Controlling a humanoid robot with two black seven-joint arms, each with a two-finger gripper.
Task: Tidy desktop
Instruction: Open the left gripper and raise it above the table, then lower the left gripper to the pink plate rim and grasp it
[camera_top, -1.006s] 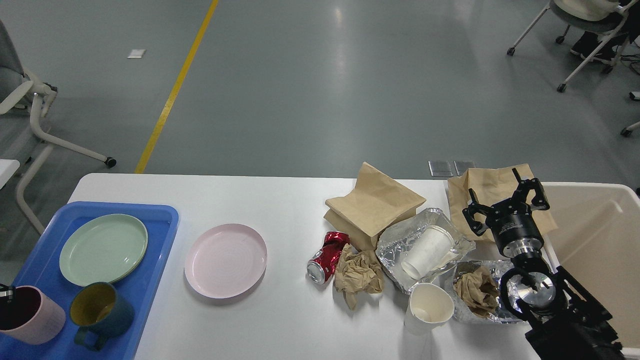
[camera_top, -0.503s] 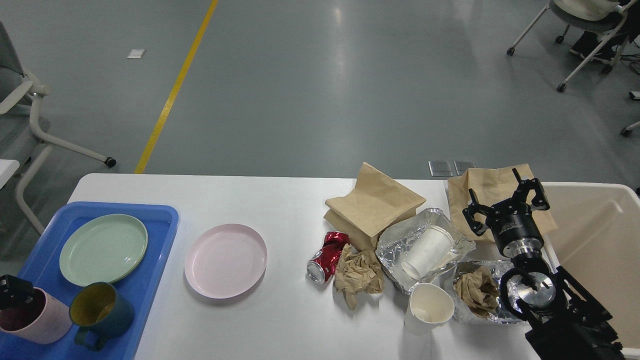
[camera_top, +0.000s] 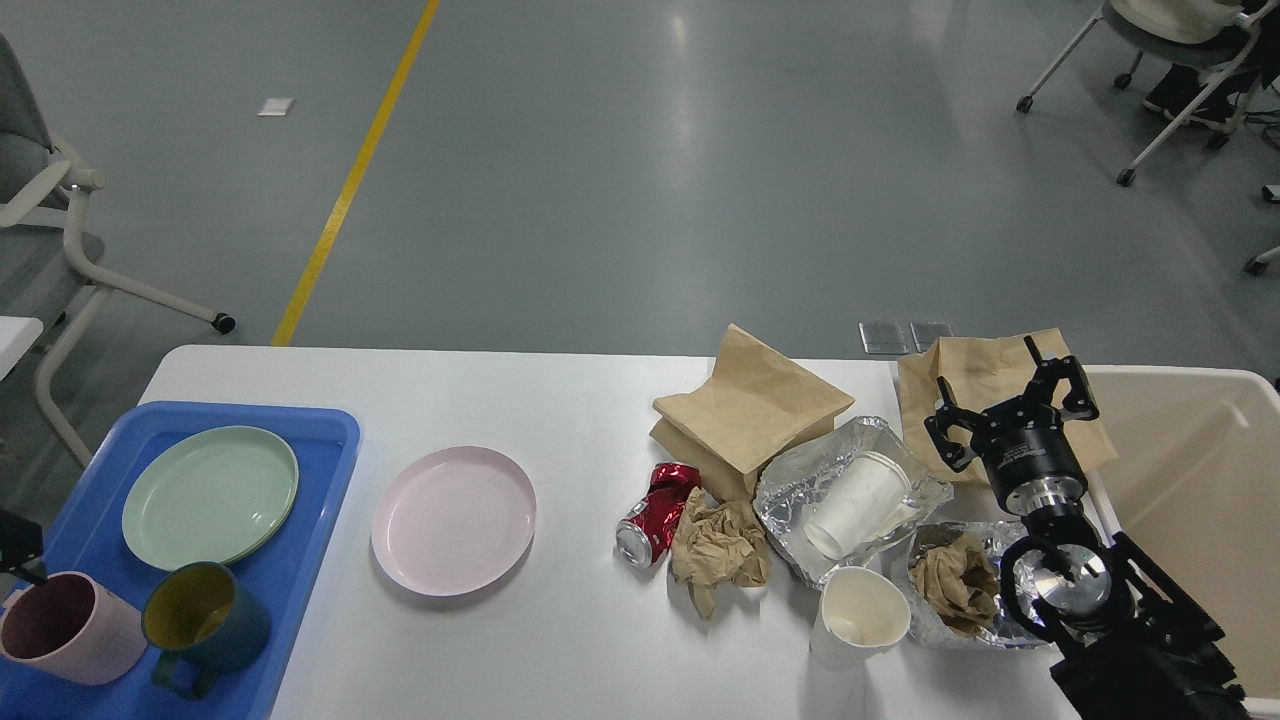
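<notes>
The left gripper (camera_top: 15, 545) has let go of the pink mug (camera_top: 65, 628) on the tray (camera_top: 300, 560) and pulled back, grip unclear, while the right gripper (camera_top: 1010, 410) waits open by the trash.

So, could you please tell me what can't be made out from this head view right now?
- Left gripper: cut off by the left edge; open or shut cannot be told.
- Pink mug: its handle is only partly visible.
- Lower foil tray: its right part is hidden behind the right arm.
- Beige bin: cut off by the right edge; its floor is out of view.
- Far paper bag: partly covered by the open right gripper.
</notes>
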